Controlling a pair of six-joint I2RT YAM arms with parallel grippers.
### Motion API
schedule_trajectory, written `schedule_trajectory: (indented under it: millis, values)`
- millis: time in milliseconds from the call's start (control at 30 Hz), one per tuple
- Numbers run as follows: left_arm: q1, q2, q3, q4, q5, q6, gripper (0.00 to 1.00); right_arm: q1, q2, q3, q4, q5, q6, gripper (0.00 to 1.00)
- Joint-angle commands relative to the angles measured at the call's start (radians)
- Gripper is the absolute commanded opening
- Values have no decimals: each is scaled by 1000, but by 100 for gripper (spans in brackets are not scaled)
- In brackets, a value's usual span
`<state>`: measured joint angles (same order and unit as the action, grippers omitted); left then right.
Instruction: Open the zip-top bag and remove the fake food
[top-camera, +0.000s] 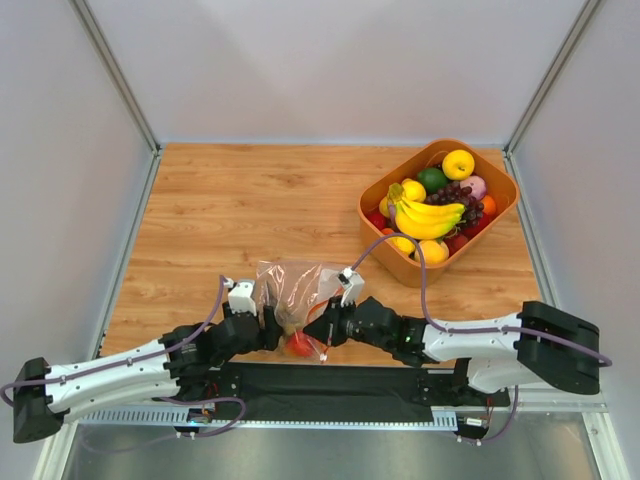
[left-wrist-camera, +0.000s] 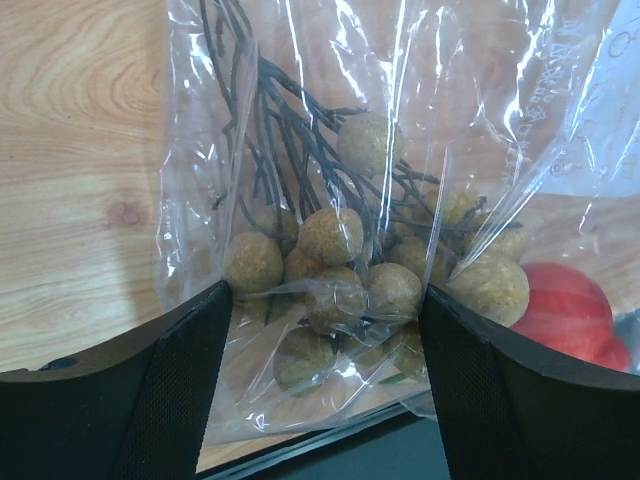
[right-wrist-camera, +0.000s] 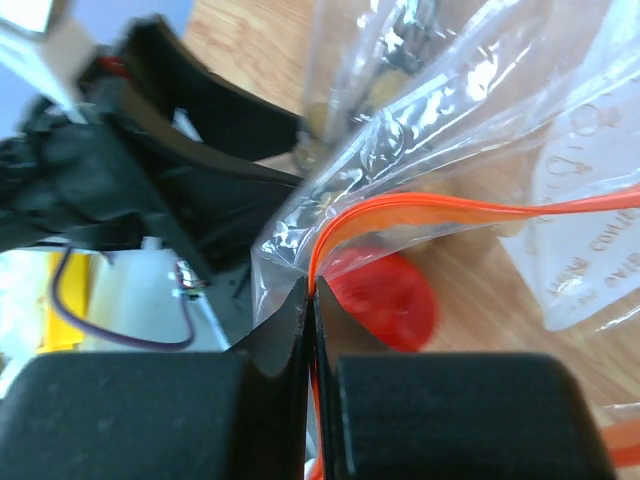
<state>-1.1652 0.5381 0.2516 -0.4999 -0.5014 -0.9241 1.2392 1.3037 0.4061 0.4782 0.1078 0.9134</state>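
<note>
From above, the left arm (top-camera: 110, 375) is lying low along the near edge and reaching right. The left gripper (top-camera: 268, 322) is meeting the bag (top-camera: 290, 288) at the near middle of the tabletop (top-camera: 230, 210). The right arm (top-camera: 470, 340) is reaching left, also low, with the right gripper (top-camera: 322, 335) at the bag's near right corner. A red fruit (top-camera: 299, 346) is showing between the two grippers. A basket (top-camera: 478, 243) of fruit is sitting far right.

In the left wrist view, the left gripper's fingers (left-wrist-camera: 150, 390) are standing apart, pressing the bag's sides and grasping it around tan balls (left-wrist-camera: 330, 270) on dark stems. The bottom edge is cutting both fingers off.

In the right wrist view, the right gripper is clenching the bag's edge at the orange zip strip (right-wrist-camera: 450, 208), jaws pressed together. The left gripper is showing only as a blur at left, and the fingers are partly hiding the red fruit.
</note>
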Motion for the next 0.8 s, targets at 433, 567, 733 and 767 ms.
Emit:
schedule_trajectory:
  millis: [433, 567, 733, 767]
  values:
    - [-4, 115, -61, 139, 38, -30, 63, 12, -219, 39, -222, 18, -76, 53]
    - [-2, 114, -81, 165, 49, -38, 48, 12, -416, 65, -525, 177, -111, 67]
    - [-4, 97, -91, 167, 49, -44, 46, 8, -572, 56, -815, 389, -100, 54]
    - [-2, 94, -91, 167, 50, -42, 46, 9, -593, 47, -835, 404, -100, 51]
